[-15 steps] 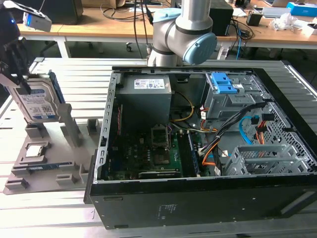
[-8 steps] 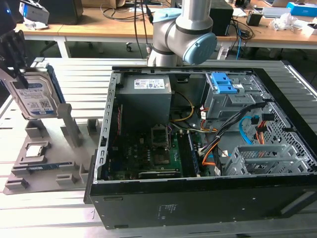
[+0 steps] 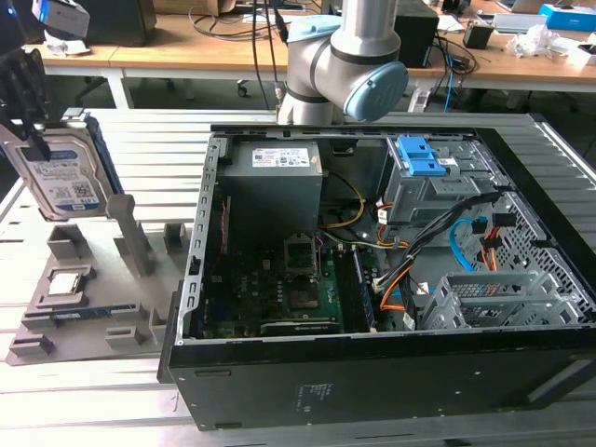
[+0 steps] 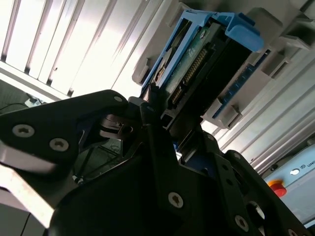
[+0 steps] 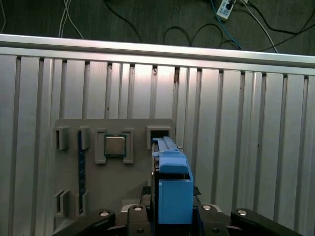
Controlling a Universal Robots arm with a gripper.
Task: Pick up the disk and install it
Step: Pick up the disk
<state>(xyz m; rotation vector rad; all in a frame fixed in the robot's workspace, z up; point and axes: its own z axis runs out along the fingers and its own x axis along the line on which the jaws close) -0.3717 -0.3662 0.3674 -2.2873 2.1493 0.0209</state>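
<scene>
The disk (image 3: 63,177) is a silver hard drive with a white-and-blue label and blue side rails. In the exterior view it hangs upright at the far left, above the grey holder tray (image 3: 93,307). My gripper (image 3: 33,140) is shut on its upper edge, black fingers on both sides. The first wrist view looks along the disk (image 5: 172,189) edge-on, blue rail foremost, with the gripper (image 5: 172,216) clamped around it over the tray's empty slot. In the second wrist view the disk (image 4: 206,54) shows its connector end beyond the black fingers (image 4: 152,128).
An open black computer case (image 3: 372,382) fills the exterior view's middle and right, with a blue-latched drive cage (image 3: 424,163) and cables inside. A square processor chip (image 3: 67,282) (image 5: 114,146) sits in the tray. The arm's base (image 3: 354,65) stands behind the case. A red button (image 4: 276,186) is nearby.
</scene>
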